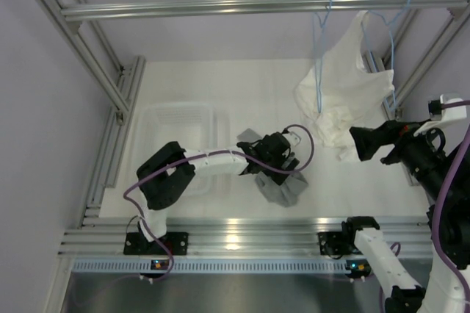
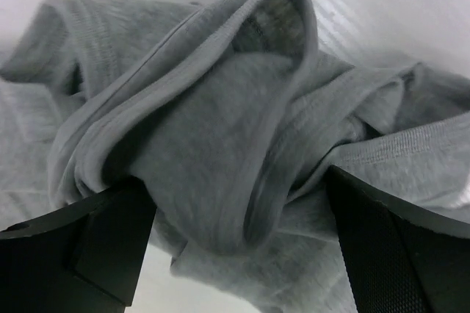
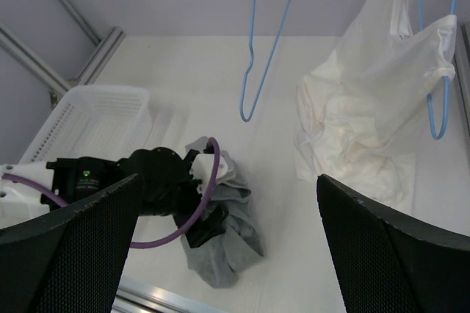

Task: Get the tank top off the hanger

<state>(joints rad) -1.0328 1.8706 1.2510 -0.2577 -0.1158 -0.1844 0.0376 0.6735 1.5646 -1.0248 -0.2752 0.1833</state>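
Tabletop [image 1: 242, 85] holds tank top [image 1: 283, 188] bunched between fingers [image 2: 95, 247] of left tool [image 2: 235, 181].

Top cam: overhead, whole table [image 1: 242, 85]. L wrist cam: v. close on tank top [image 2: 220, 166]. R wrist: farther back; all share it.

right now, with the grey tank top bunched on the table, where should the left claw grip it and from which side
Grip the raised fold in the middle of the tank top, coming down at a slant. It stands up as a thick ridge, and the open left claw straddles it, a finger on each side.
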